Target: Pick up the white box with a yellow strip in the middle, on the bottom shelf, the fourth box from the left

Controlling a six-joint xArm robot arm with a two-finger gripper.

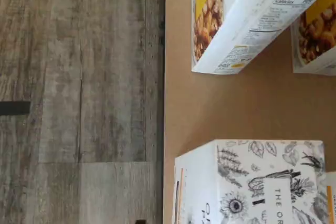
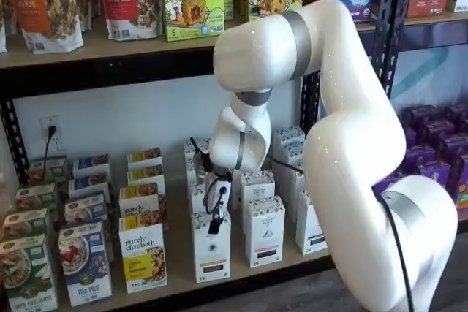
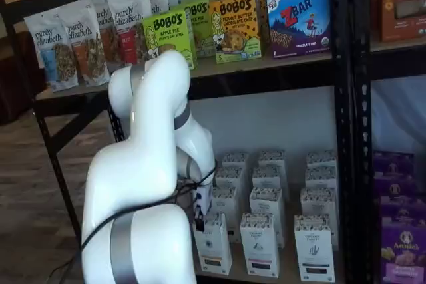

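Carton: white box (image 2: 212, 248) stood upright at front edge of bottom shelf (image 2: 183, 283) | handling: likely light, thin cardboard, easily dented, best held by narrow sides | tool (image 2: 214, 218): just above it, fingers apart, empty

Your arm (image 2: 351, 158) rises from its base at the lower right in a shelf view, bends at a large elbow joint near the top, then drops through the wrist (image 2: 245, 133) toward the shelves. In the other shelf view the arm (image 3: 143, 184) fills the left foreground and its wrist (image 3: 200, 157) points down. The gripper (image 2: 216, 213) hangs below the wrist with a cable looped beside it. You see its black fingers only side-on, so no gap shows there; the jaws stand at their widest.
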